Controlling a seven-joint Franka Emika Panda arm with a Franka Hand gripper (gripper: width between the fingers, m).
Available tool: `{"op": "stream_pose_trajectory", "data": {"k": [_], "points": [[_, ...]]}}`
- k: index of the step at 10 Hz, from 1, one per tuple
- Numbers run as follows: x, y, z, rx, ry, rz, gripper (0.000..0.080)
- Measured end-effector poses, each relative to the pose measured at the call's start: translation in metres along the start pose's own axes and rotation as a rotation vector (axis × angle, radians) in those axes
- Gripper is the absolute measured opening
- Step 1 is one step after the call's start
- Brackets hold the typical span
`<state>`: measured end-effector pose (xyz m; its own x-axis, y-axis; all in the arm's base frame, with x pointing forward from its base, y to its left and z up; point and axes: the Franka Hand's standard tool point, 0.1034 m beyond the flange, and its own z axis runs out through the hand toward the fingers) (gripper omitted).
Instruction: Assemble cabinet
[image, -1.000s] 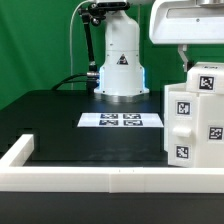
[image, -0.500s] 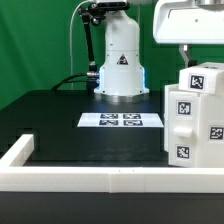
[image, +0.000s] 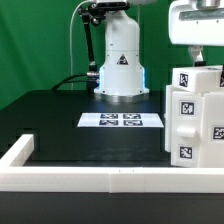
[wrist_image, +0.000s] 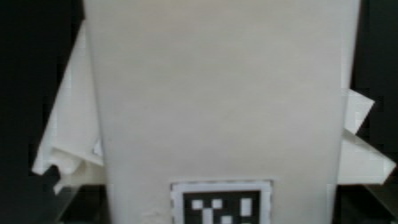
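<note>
The white cabinet body stands at the exterior view's right on the black table, with several marker tags on its front. A white panel with several tags sits on top of it. My gripper comes down from above onto this panel and looks shut on it. In the wrist view the same white panel fills most of the picture, with one of its tags near the edge. My fingertips show there at the bottom edge, on both sides of the panel. Another white part sticks out beside the panel.
The marker board lies flat in the middle of the table. The white robot base stands behind it. A white rail runs along the front edge and turns back at the exterior view's left.
My gripper has stayed over the same spot. The tagged panel has turned askew over the cabinet body.
</note>
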<state>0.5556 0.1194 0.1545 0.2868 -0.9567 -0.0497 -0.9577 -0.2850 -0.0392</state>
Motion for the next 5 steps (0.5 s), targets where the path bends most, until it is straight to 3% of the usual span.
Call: {"op": "stream_pose_trajectory", "data": {"k": [5], "points": [[-0.0041,-0.0021,-0.0009,0.005,-0.014,0.458,0.056]]}}
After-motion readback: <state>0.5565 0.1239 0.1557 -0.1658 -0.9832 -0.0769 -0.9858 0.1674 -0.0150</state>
